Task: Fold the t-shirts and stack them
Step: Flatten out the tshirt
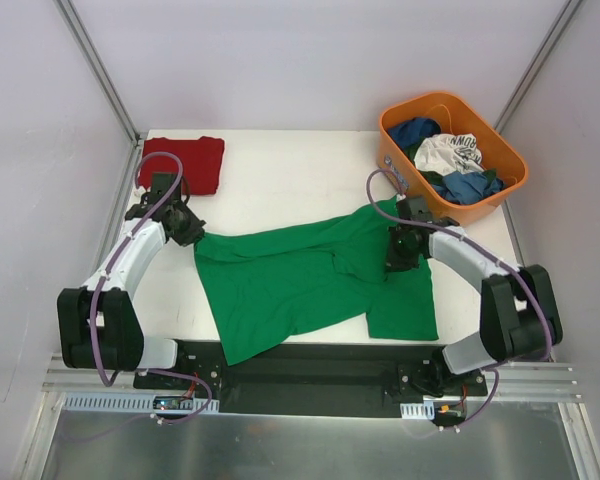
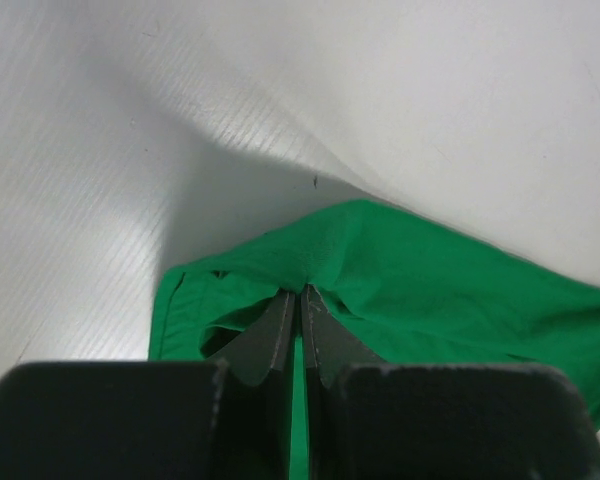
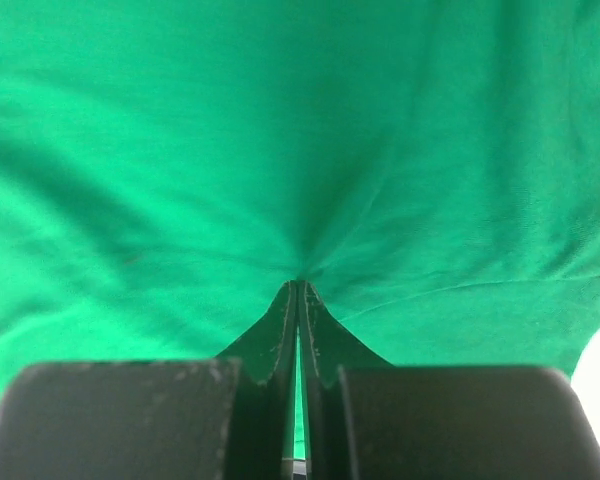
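The bright green t-shirt (image 1: 300, 280) lies spread and wrinkled across the middle of the table, its lower part hanging over the front edge. My left gripper (image 1: 192, 236) is shut on its left edge; in the left wrist view the fingers pinch a fold of green cloth (image 2: 380, 280). My right gripper (image 1: 395, 262) is shut on the shirt's right part; in the right wrist view green cloth (image 3: 300, 150) fills the frame and puckers at the fingertips. The dark red t-shirt (image 1: 183, 163) lies folded at the table's back left corner.
An orange basket (image 1: 395, 150) at the back right holds blue garments (image 1: 416, 132) and a white printed garment (image 1: 448, 152). Frame posts and white walls enclose the table. A black strip (image 1: 310, 365) runs along the front edge between the arm bases.
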Robot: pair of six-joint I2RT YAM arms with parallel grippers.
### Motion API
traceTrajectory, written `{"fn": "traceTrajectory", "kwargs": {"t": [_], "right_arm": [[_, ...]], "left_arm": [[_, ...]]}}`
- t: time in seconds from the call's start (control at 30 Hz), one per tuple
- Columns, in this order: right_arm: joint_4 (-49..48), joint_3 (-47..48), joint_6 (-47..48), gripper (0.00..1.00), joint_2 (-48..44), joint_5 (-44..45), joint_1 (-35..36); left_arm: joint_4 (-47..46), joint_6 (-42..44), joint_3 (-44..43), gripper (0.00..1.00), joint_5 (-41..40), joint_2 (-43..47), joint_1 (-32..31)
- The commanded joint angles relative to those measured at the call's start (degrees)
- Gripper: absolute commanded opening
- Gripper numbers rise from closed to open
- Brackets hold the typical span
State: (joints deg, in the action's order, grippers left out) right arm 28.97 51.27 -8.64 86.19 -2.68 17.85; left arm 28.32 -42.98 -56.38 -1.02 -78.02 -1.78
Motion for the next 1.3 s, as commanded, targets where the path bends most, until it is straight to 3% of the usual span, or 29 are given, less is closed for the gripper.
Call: {"fn": "traceTrajectory", "kwargs": {"t": [0.0,0.23,0.63,0.97,1.13,1.27], "right_arm": [[-6.55,1.38,2.32,0.01,-12.43,-4.79,-0.35],[-13.05,8.05,3.02,0.01,-29.21,-2.51,-0.36],[-13.24,23.61,10.48,0.01,-41.54,2.06,-0.36],[-9.38,42.23,13.74,0.01,-41.72,-4.0,-0.44],[-7.7,50.06,15.15,0.01,-37.07,-3.13,-0.36],[-7.26,53.58,16.9,0.01,-31.89,-1.46,-0.44]], "left_arm": [[-0.01,0.36,-2.41,0.0,0.93,5.76,0.2],[-0.02,-0.17,-5.66,0.0,0.93,14.9,0.2],[-0.1,0.09,-14.28,0.0,-0.3,31.78,0.2],[-2.12,2.99,-25.35,0.0,-4.26,42.42,0.2],[-3.35,4.31,-30.8,0.0,-4.52,39.71,0.2],[-4.23,5.45,-33.78,0.0,-4.79,31.91,0.2]]}}
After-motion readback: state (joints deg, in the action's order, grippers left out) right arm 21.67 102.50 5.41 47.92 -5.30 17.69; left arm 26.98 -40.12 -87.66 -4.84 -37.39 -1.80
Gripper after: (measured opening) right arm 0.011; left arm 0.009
